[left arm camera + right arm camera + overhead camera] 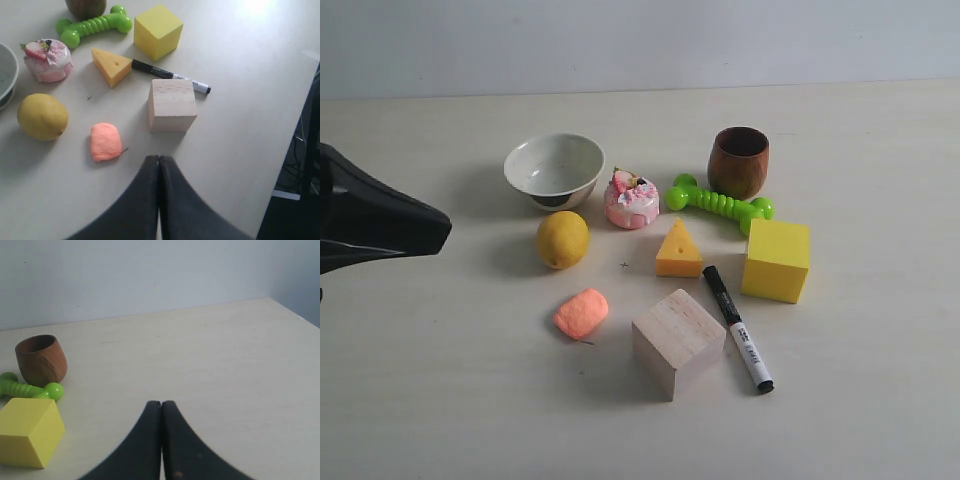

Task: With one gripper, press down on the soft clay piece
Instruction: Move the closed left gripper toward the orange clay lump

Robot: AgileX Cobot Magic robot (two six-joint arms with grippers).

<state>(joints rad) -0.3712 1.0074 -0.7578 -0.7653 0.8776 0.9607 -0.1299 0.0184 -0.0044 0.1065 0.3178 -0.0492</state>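
The pale table holds everything. The left gripper hangs at its left side with jaws pressed together on nothing. The right gripper is likewise closed (and empty). In front of the lemon and just left of the wooden block lies the soft clay piece, touching neither.

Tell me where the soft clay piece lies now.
In the exterior view the soft clay piece lies left of centre, in front of the lemon and left of the wooden cube, touching neither.
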